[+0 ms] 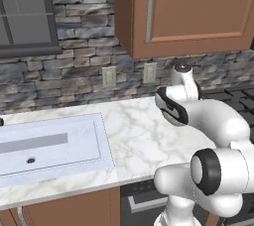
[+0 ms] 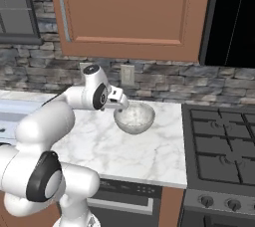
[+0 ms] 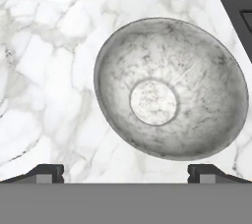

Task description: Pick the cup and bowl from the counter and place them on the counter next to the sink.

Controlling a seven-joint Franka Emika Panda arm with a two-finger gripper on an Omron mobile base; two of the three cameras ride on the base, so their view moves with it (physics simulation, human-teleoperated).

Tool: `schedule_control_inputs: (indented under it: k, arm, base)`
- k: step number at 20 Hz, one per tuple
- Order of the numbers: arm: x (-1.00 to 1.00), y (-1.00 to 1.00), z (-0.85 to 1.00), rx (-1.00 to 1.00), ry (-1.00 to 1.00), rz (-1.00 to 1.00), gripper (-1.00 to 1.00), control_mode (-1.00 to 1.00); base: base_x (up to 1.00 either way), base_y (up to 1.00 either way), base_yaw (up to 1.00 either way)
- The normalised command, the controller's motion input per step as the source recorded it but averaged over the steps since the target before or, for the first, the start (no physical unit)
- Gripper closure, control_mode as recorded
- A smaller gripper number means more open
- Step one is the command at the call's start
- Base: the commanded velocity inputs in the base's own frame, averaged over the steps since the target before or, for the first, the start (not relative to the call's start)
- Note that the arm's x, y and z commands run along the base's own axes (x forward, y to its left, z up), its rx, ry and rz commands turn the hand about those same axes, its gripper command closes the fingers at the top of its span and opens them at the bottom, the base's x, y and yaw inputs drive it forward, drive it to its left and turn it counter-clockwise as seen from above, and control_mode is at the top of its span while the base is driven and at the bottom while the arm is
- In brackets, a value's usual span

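From the left base view, my white arm [image 1: 218, 136] rises from the lower right and bends over the counter [image 1: 144, 141], a white marble slab with grey veins that runs from the sink [image 1: 49, 145] on the left toward the black stovetop [image 1: 238, 98] at the right edge. The sink is a pale recessed basin with a small dark drain hole [image 1: 31, 160], and two wall outlets [image 1: 108, 76] sit on the stone wall behind the counter, under a brown cabinet [image 1: 193, 7]. From the right base view, my gripper [image 2: 123, 103] hangs just above the left rim of the bowl [image 2: 135, 117], which stands upright on the counter [image 2: 129, 151] between my arm [image 2: 64, 106] and the stovetop [image 2: 221, 146], close to the back wall. In the hand view I look straight down into the bowl [image 3: 170, 88], mottled silver-grey with a paler round bottom, lying on the marble [image 3: 44, 95] slightly right of centre. My two dark fingertips [image 3: 42, 173] stand far apart at the bottom corners, jaws spread wide and gripping nothing, the bowl's near rim lying between them and a little beyond.
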Motion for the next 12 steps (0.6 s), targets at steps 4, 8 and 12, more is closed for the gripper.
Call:
schedule_control_inputs:
  k: [4, 8, 12]
  arm:
    - [0.42, 0.0, 0.0, 0.0, 0.0, 0.04, -1.0, -1.0]
    - [0.12, 0.0, -0.08, 0.0, 0.0, 0.05, -1.0, -1.0]
    - [0.07, 0.0, -0.26, 0.0, 0.0, 0.04, -1.0, -1.0]
  base:
    - [0.0, 0.0, 0.0]
    - [0.0, 0.0, 0.0]
    - [0.0, 0.0, 0.0]
